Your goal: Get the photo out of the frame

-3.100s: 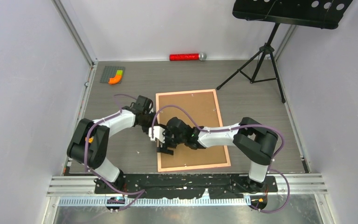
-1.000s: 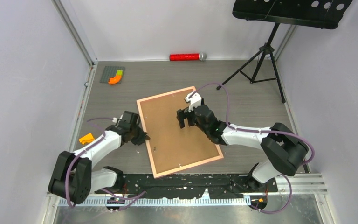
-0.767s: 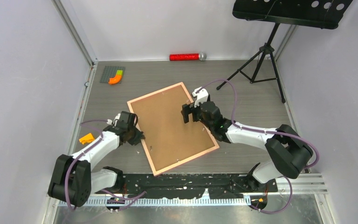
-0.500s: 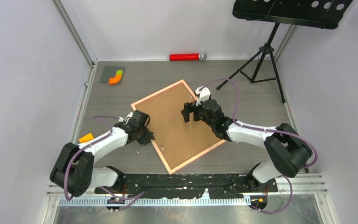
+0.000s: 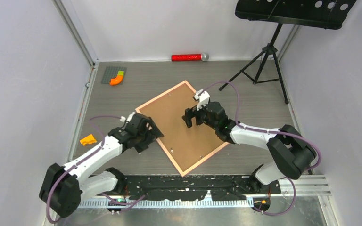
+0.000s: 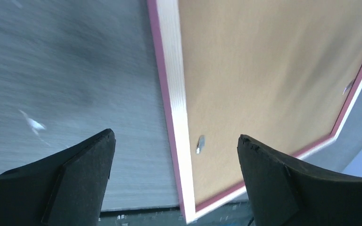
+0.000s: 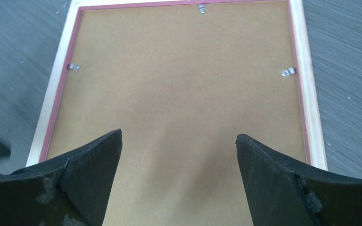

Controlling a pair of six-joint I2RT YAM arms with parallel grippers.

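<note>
The frame (image 5: pixel 175 163) lies face down and skewed like a diamond on the grey table, its pink-tan rim around the brown backing board (image 5: pixel 184 136). The photo is hidden beneath the board. My left gripper (image 5: pixel 156 133) is open at the frame's left edge. In the left wrist view the left gripper (image 6: pixel 175 139) straddles the rim (image 6: pixel 176 108) close to a metal clip (image 6: pixel 200 143). My right gripper (image 5: pixel 188 118) is open above the board's upper part. In the right wrist view the right gripper (image 7: pixel 179 134) holds nothing, with the board (image 7: pixel 179 70) and its clips (image 7: pixel 288 72) below it.
A red cylinder with a silver end (image 5: pixel 188 57) lies by the back wall. A grey plate with orange and green pieces (image 5: pixel 113 75) sits at the back left. A small orange piece (image 5: pixel 88 140) lies at the left. A black music stand's tripod (image 5: pixel 264 61) is at the back right.
The frame has turned further counter-clockwise and slid slightly right. My left gripper has gone from shut to open at the frame's left edge. The right gripper stayed open over the board.
</note>
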